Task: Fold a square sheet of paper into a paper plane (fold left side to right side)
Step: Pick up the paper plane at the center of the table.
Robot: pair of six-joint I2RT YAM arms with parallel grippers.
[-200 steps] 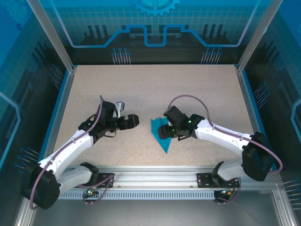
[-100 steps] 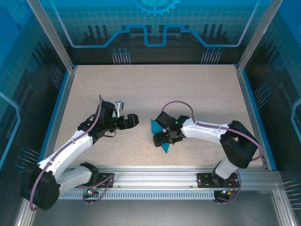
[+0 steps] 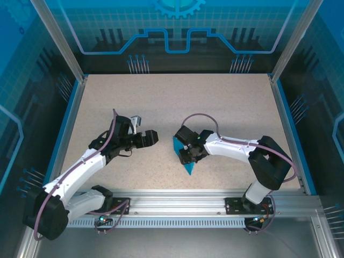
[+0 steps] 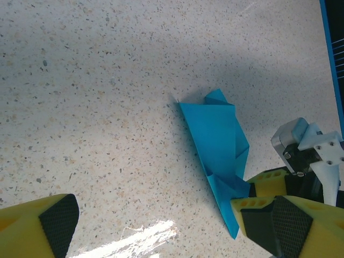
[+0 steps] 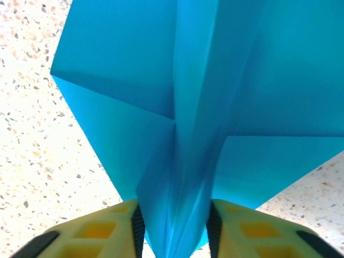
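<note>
The square sheet of paper stands folded into a cyan-blue paper plane (image 3: 188, 167), a pointed dart lying mid-table with its tip toward the near edge. My right gripper (image 3: 186, 155) sits on top of it and hides its middle. In the right wrist view the plane's centre ridge (image 5: 188, 134) runs down between the right gripper (image 5: 174, 228), both pads pressed against it. The left wrist view shows the plane (image 4: 215, 134) with the right arm's yellow fingers (image 4: 257, 205) pinching its narrow end. My left gripper (image 3: 153, 137) stays open to the left of the plane, apart from it, with bare table between its jaws (image 4: 161, 231).
The speckled tabletop (image 3: 177, 102) is bounded by a blue rim (image 3: 70, 113) on the left and right. An aluminium rail (image 3: 177, 201) carries both arm bases at the near edge. Tilted frame posts (image 3: 59, 37) stand at the back corners.
The right arm has come down over the plane, its elbow folding in, and its jaws have narrowed onto the paper's ridge. The left arm has stayed put.
</note>
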